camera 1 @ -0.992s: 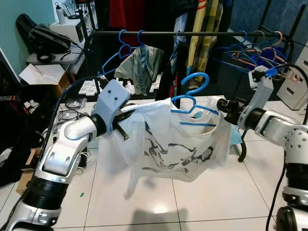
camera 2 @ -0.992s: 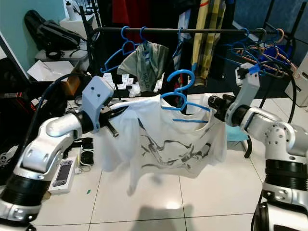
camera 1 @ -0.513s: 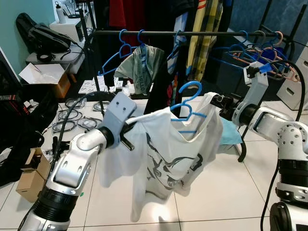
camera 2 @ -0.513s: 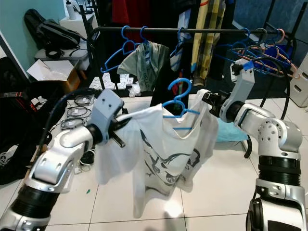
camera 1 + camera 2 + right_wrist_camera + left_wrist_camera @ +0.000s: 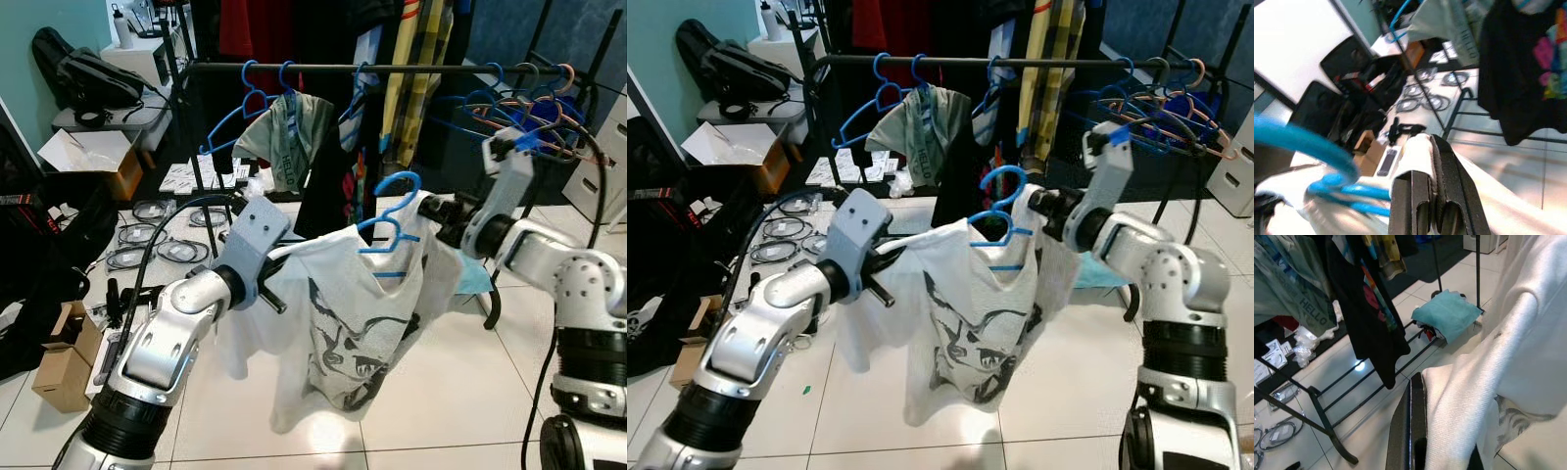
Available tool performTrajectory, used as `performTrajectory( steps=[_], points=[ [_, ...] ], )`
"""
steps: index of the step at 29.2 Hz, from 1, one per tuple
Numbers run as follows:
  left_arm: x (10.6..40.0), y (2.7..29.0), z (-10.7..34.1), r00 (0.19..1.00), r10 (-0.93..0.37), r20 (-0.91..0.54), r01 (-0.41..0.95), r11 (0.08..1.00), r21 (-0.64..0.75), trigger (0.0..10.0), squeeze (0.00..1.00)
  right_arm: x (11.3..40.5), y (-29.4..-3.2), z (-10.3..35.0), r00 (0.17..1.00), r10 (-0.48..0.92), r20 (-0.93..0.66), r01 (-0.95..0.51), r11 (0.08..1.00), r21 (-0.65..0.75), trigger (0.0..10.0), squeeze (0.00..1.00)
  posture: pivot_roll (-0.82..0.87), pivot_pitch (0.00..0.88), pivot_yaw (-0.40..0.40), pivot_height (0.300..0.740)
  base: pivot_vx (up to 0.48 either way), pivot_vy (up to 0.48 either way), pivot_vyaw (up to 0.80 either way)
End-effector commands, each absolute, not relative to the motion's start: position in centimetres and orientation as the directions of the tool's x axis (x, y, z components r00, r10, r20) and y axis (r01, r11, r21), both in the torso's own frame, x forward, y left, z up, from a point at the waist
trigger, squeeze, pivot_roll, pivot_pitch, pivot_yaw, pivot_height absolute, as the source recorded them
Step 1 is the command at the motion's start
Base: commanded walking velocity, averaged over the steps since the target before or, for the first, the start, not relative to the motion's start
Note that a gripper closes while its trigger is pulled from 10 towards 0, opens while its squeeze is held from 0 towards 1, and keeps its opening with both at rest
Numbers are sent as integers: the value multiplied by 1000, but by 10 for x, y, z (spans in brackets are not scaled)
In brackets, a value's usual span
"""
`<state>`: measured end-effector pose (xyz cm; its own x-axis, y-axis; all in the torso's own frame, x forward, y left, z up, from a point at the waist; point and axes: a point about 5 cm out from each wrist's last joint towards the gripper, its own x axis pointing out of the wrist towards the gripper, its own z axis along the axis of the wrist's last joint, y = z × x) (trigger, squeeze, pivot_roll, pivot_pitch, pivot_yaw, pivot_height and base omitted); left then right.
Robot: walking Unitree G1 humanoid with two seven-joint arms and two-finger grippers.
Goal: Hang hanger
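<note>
Hanger (image 5: 390, 208): blue, inside white shirt (image 5: 343, 313), held below rail (image 5: 392, 69), hook up.
Left gripper (image 5: 1415, 431): jaws clamped on one shirt shoulder.
Right gripper (image 5: 1435, 196): jaws closed on the other.
Advice: lift both ends level, steer hook over a free rail stretch.

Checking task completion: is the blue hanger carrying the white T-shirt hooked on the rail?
No: the blue hanger hangs below the rail, hook free.

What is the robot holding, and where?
Both grippers, left and right, pinch the white T-shirt at its shoulders; a blue hanger sits inside.
</note>
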<state>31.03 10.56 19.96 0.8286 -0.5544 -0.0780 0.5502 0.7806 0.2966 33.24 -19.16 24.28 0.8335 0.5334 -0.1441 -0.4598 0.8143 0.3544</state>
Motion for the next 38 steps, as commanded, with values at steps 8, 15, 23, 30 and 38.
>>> performTrajectory(
  steps=[8, 15, 23, 30, 38],
  points=[
    [307, 102, 199, 830, -556, -42, 557, 821, 124, 10000, 0, 321, -181, 250, 773, 626, -106, -589, 769, 250, 10000, 1000, -60, 43, -18, 740, 0, 0, 0],
    [305, 101, 189, 827, -562, -24, 561, 827, -46, 10000, 0, 275, -193, 269, 572, 799, -187, -821, 557, -128, 10000, 1000, -69, 40, -17, 740, 0, 0, 0],
    [303, 95, 185, 814, -581, -28, 576, 812, -93, 10000, 0, 249, -219, 262, 481, 717, -504, -876, 405, -261, 10000, 1000, -90, 45, -20, 740, 0, 0, 0],
    [299, 89, 182, 806, -591, -37, 586, 804, -97, 10000, 0, 253, -242, 264, 540, 613, -577, -840, 438, -321, 10000, 1000, -93, 46, -23, 740, 0, 0, 0],
    [296, 89, 179, 796, -603, -50, 602, 797, -47, 10000, 0, 251, -245, 285, 523, 738, -427, -852, 463, -244, 10000, 1000, -86, 49, -27, 740, 0, 0, 0]
  ],
)
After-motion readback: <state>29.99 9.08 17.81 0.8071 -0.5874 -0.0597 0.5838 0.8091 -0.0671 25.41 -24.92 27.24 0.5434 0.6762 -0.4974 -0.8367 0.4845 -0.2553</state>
